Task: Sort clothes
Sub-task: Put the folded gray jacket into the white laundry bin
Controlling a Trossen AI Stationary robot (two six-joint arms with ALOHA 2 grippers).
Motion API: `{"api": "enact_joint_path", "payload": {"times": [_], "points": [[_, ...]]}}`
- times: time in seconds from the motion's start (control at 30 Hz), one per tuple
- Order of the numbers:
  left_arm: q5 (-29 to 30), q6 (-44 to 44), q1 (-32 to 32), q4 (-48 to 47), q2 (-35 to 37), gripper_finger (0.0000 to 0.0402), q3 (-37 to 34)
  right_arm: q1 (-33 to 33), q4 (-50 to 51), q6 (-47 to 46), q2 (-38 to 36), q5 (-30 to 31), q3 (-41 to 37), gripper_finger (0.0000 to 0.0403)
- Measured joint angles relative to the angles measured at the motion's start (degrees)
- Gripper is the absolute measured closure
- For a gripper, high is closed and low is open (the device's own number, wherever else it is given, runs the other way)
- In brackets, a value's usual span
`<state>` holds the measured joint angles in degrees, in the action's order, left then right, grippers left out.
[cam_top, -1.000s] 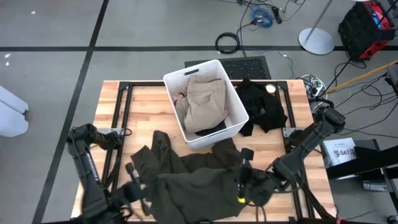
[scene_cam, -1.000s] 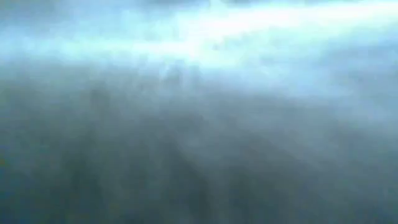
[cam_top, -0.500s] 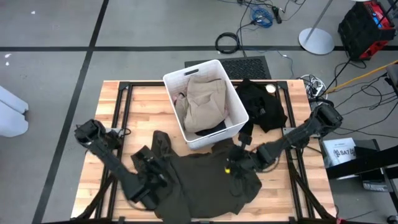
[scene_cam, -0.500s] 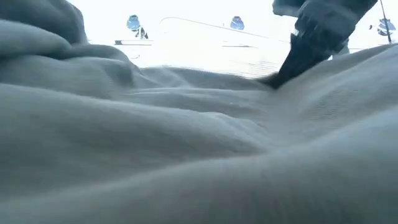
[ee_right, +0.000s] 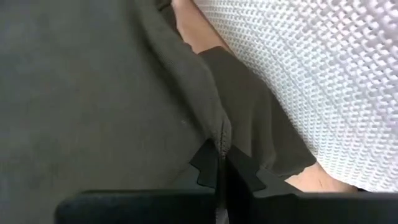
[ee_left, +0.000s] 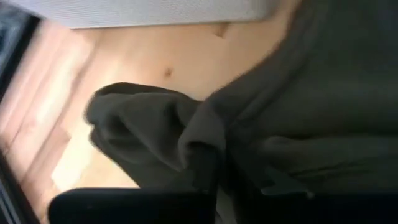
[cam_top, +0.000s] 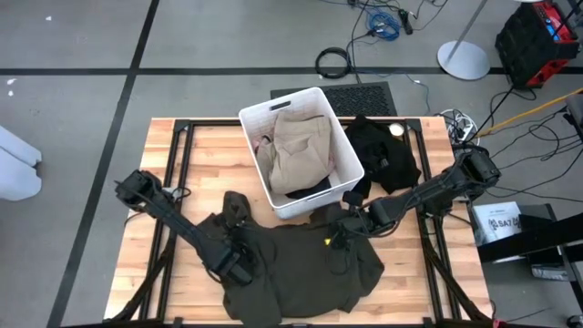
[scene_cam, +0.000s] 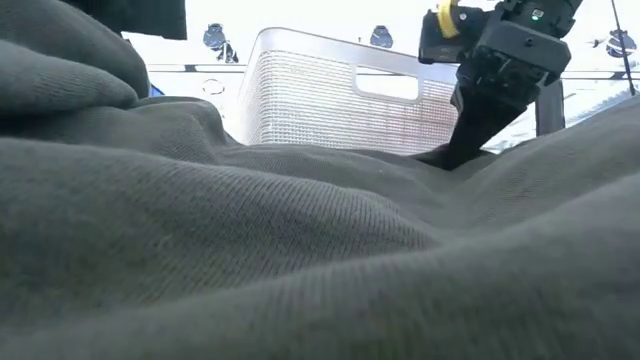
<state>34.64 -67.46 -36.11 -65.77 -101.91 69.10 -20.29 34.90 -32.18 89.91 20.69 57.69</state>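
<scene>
both grippers, left gripper (cam_top: 235,266) and right gripper (cam_top: 338,232), clench the olive garment (cam_top: 301,269) lying crosswise just before the white bin (cam_top: 258,117).

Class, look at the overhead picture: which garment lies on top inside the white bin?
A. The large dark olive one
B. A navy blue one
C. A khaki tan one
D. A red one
C: in the high view a khaki tan garment fills the top of the white bin, while the large dark olive garment lies spread on the table in front of it.
</scene>
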Motion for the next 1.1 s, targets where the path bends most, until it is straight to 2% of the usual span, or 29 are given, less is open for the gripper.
{"api": "enact_joint_path", "payload": {"times": [0.13, 0.27, 0.33, 0.43, 0.57, 0.7, 0.87, 1.1], "points": [[-2.1, 7.2, 2.3, -0.6, 0.0, 0.033, 0.7, 0.9, 0.1, -3.5, 0.0, 0.0, 0.0, 0.0385], [-1.6, 8.1, 5.0, -9.8, 0.0, 0.0298, 5.1, 1.6, 1.5, -5.1, -0.5, 0.0, 0.0, 0.0344], [0.9, 8.3, 5.4, -15.3, 0.5, 0.029, 7.9, 1.9, 2.2, -5.1, -1.5, 0.2, 0.0, 0.0318], [5.9, 8.0, 5.3, -18.8, 2.1, 0.0287, 11.2, 2.5, 4.5, -5.6, -3.3, 0.1, 0.4, 0.0276], [9.1, 6.1, 5.2, -18.6, 4.7, 0.0286, 12.4, 2.7, 7.6, -10.0, -5.8, -0.2, 1.3, 0.022], [9.1, 5.3, 5.1, -18.8, 5.6, 0.0286, 12.4, 1.3, 10.2, -16.7, -6.4, -4.0, 1.3, 0.017], [6.9, 6.6, 5.2, -17.0, 5.5, 0.0286, 12.4, -1.2, 11.3, -22.7, -6.2, -4.6, -1.0, 0.0109], [6.0, 7.9, 5.3, -15.7, 5.5, 0.0286, 12.4, 0.1, 3.4, -24.2, -6.2, -4.6, -8.5, 0.0038]]}}
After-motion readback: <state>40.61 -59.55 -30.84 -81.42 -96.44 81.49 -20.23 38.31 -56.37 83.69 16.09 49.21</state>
